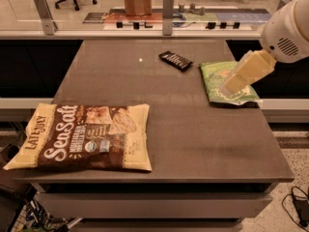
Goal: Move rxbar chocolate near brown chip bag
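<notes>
The rxbar chocolate (175, 60), a small black bar, lies flat at the far middle of the dark table (193, 129). The brown chip bag (84, 138), dark brown with cream edges and "Sea Salt" lettering, lies flat at the near left corner, far from the bar. My arm reaches in from the upper right, and its cream end with the gripper (231, 84) hangs over the green bag, to the right of the bar and apart from it.
A smaller green bag (223, 82) lies at the table's right edge, partly covered by my arm. A glass partition with metal posts (167, 12) runs behind the table. A cable (298, 204) lies on the floor at lower right.
</notes>
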